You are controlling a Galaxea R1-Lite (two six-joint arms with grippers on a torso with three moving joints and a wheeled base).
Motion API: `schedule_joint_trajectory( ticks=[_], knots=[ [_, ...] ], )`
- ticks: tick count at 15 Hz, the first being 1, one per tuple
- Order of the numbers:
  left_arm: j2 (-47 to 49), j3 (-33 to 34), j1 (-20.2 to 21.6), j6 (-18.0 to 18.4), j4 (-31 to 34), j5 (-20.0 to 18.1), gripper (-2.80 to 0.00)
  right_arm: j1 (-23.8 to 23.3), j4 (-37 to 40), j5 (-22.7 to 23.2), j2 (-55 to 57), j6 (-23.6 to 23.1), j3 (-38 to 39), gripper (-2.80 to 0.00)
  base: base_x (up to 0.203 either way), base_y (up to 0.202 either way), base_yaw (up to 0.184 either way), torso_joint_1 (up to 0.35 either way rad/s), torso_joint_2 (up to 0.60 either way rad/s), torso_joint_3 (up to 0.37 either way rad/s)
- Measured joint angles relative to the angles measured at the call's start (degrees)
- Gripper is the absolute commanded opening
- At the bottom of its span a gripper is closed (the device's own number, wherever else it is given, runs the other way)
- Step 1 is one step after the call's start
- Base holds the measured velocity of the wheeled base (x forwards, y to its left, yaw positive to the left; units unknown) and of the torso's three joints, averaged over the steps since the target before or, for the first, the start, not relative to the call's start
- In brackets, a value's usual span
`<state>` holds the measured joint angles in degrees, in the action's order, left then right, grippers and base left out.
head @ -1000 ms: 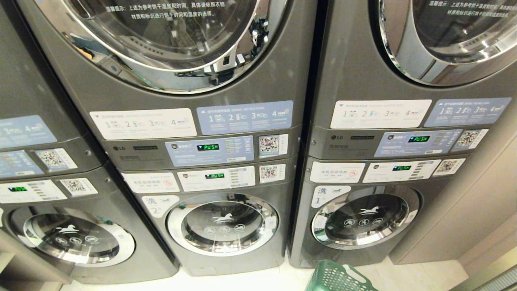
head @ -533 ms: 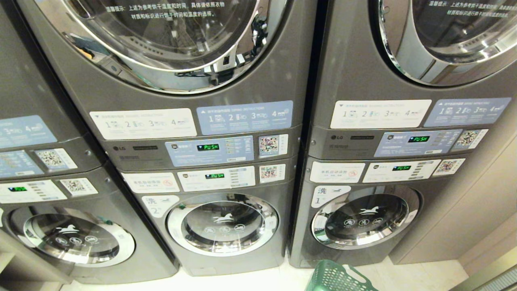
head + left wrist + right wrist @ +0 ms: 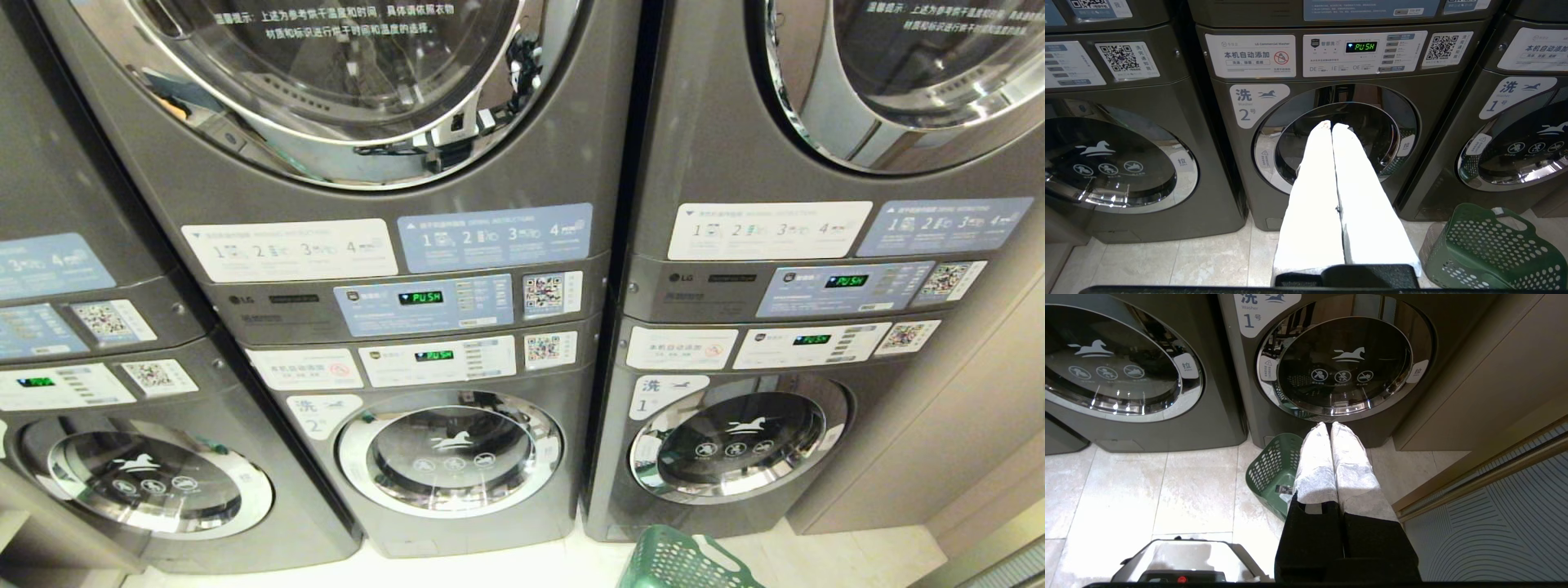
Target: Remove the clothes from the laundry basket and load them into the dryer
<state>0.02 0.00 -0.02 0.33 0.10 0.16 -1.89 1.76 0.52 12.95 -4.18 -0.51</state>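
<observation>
Left hand point(image 3: 1332, 124) closed, empty; right hand point(image 3: 1329, 424) closed (empty) above laundry basket point(image 3: 1274, 473).

Head view: high, close to the machines, tilted down; the dryer point(image 3: 326, 82) door fills the upper frame, washer 2 door point(image 3: 449, 452) sits below it, and the laundry basket point(image 3: 682, 563) rim is cut by the lower edge.

Left wrist view: low, facing washer 2 door point(image 3: 1337, 139) head-on past the left tool point(image 3: 1332, 125); laundry basket point(image 3: 1486, 245) beside washer 2.

Right wrist view: low, angled down at washer 1 door point(image 3: 1345, 361) over the right tool point(image 3: 1329, 426); laundry basket point(image 3: 1274, 469) below it.

All three views share the basket.
</observation>
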Motion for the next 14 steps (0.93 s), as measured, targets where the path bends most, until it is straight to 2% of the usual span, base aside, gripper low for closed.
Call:
schedule_joint_trajectory(
  ticks=[6,8,14],
  knots=[
    [0.00,0.00,-0.02,0.00,-0.01,0.00,-2.80,0.87,-0.17,1.25,-4.50,-0.32,0.11,-2.80,0.000,0.000,0.000,0.000,0.00,0.000],
    [0.00,0.00,-0.02,0.02,0.00,0.02,-2.80,1.37,0.37,2.26,-7.23,-2.50,-0.11,-2.80,0.000,0.000,0.000,0.000,0.00,0.000],
    [0.00,0.00,-0.02,0.00,0.00,0.02,-2.80,1.56,-1.35,2.02,-12.52,-4.51,0.46,-2.80,0.000,0.000,0.000,0.000,0.00,0.000]
  ],
)
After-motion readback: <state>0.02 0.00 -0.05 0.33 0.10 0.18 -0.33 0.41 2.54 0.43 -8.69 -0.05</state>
